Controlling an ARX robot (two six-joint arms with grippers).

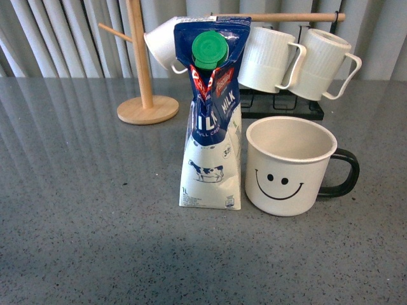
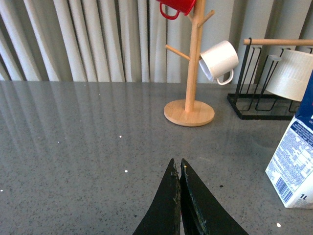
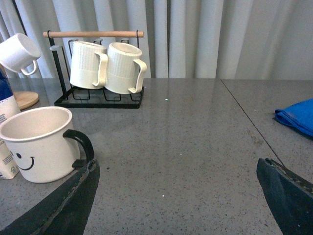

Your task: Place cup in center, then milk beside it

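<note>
Cup [image 1: 289, 166] interior looks empty to you from the front, its smiley facing the near edge of the surface [image 1: 95, 241] and its black handle pointing toward the right edge. The milk [image 1: 211, 121] stands upright just beside it, green cap [image 1: 210, 49] screwed on; both sit around the middle of the surface. Behind them, toward the far edge, a wooden mug tree [image 2: 192, 73] carries a small white cup [image 2: 219, 60] and a red one [image 2: 177, 7], and a black rack [image 3: 98, 68] holds two ribbed mugs [image 3: 105, 66]. Your left hand [image 2: 178, 169] is pinched closed on nothing, near the carton. Your right hand [image 3: 176, 191] is spread wide, empty, with the cup's handle next to one finger [image 3: 73, 196].
</note>
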